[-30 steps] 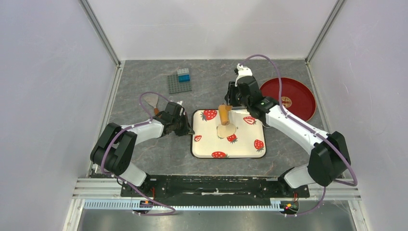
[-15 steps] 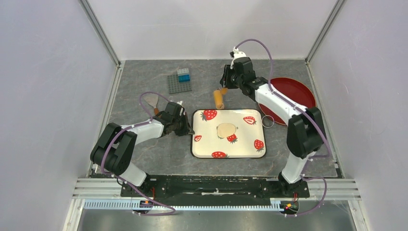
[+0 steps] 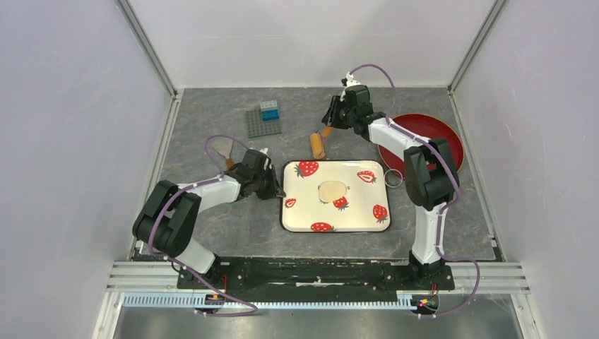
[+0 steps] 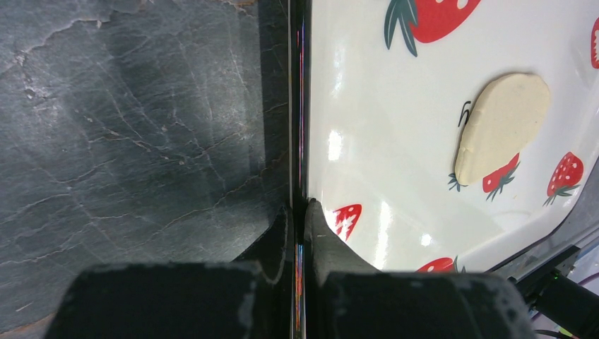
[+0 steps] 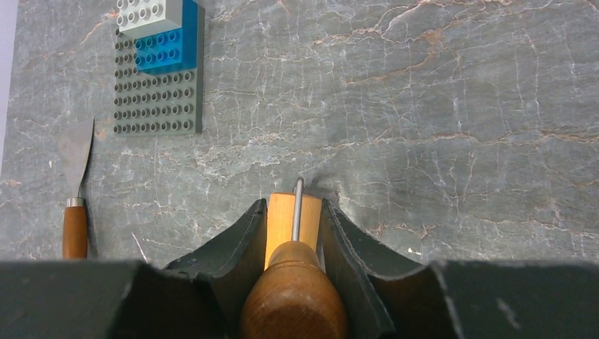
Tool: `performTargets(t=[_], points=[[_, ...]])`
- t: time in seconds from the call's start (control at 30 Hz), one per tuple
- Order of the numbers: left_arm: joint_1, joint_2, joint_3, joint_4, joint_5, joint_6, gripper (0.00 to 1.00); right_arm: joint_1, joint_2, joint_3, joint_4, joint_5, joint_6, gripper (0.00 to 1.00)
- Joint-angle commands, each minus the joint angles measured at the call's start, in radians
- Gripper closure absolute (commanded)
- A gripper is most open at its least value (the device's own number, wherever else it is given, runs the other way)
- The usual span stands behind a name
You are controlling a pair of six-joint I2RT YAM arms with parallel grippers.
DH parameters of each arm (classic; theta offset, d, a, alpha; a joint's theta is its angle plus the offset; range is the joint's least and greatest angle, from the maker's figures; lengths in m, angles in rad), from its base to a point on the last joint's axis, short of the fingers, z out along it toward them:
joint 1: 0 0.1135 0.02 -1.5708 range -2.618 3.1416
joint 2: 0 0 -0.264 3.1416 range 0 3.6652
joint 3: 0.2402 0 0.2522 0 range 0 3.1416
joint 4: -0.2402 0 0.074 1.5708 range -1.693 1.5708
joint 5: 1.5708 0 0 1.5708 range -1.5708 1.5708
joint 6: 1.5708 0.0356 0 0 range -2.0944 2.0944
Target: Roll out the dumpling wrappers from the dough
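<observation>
Plainly held roller (image 3: 319,146) in right gripper (image 3: 329,130) at upper centre, long axis pointing down-frame toward dough (image 3: 332,190) on tray (image 3: 360,205); clamped tray rim with left gripper (image 3: 279,191)

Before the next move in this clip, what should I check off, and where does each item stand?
1. Left hand clamped on the tray at its left rim: ok.
2. Right hand shut on the roller: ok, it grips the handle.
3. Dough flattened on the tray: ok, a flat oval patch. Whether it is evenly thin: cannot tell.
4. Roller off the tray: ok, it is beyond the far edge.
5. Roller resting on the table: cannot tell.
6. Metal ring free to pick up: ok, it lies right of the tray.
</observation>
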Motion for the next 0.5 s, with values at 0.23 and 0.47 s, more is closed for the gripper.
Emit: performTargets(t=[0.23, 0.47], points=[[-0.015, 0.068, -0.049, -0.126, -0.099, 0.037, 0.98, -0.021, 0.031, 0.07, -0.102, 0.096, -0.101, 0.46], [-0.015, 0.078, -0.042, -0.13, -0.096, 0.039, 0.98, -0.025, 0.023, 0.116, -0.204, 0.209, -0.165, 0.2]])
